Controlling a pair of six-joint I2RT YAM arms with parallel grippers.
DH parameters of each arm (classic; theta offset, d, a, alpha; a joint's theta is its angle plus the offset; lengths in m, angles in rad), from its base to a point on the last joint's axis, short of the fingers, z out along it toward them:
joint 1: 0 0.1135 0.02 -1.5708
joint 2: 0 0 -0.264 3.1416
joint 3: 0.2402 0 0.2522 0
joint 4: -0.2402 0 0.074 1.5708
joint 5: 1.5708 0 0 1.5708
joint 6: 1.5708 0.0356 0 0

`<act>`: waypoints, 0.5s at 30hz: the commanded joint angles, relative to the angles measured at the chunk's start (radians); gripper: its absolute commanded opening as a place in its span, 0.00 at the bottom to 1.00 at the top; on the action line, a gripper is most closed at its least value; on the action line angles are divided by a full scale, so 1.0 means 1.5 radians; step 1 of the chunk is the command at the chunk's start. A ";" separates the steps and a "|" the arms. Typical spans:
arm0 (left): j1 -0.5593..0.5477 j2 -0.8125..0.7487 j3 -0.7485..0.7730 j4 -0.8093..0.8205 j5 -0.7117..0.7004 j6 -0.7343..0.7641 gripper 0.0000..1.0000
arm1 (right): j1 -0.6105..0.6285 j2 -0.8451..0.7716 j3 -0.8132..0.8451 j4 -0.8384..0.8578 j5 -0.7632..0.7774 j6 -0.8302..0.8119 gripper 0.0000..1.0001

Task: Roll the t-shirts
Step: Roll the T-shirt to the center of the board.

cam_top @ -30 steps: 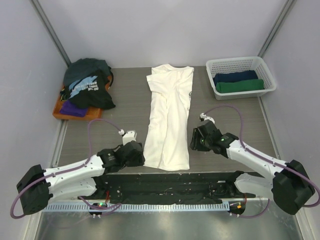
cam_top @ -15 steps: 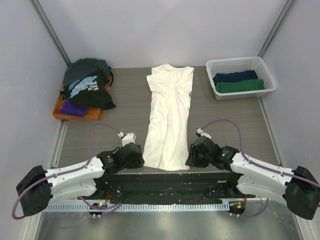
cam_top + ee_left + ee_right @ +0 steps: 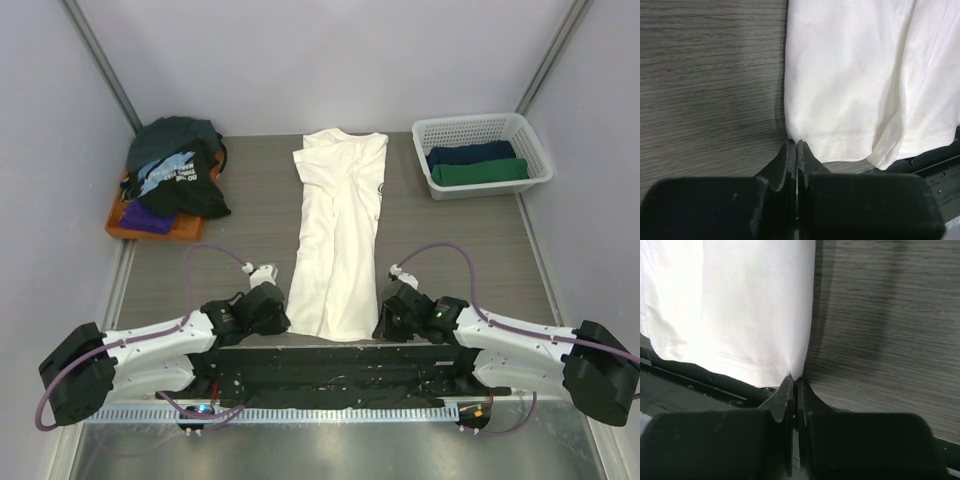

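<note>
A cream-white t-shirt lies folded lengthwise down the middle of the table, collar far, hem near. My left gripper is shut on the hem's near left corner. My right gripper is shut on the near right corner. In both wrist views the jaws pinch the cloth's corner tip at table level. More t-shirts, black with pale-blue lettering, dark teal and purple, are heaped at the far left.
The heap rests on an orange tray. A white lattice basket at the far right holds a navy roll and a green roll. The black base rail runs just under the shirt's hem.
Both grippers have come down and in toward the shirt's near hem corners and closed on them; a second ago they stood open beside the shirt, the right one farther up.
</note>
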State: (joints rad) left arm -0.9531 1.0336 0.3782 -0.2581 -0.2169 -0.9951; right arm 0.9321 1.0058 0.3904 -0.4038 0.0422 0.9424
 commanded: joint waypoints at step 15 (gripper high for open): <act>0.010 -0.106 -0.016 0.008 0.085 -0.049 0.00 | 0.008 -0.078 0.046 -0.100 0.007 0.012 0.01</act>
State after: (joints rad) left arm -0.9470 0.8688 0.3210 -0.2558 -0.1287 -1.0584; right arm 0.9367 0.8860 0.3954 -0.5270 0.0570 0.9611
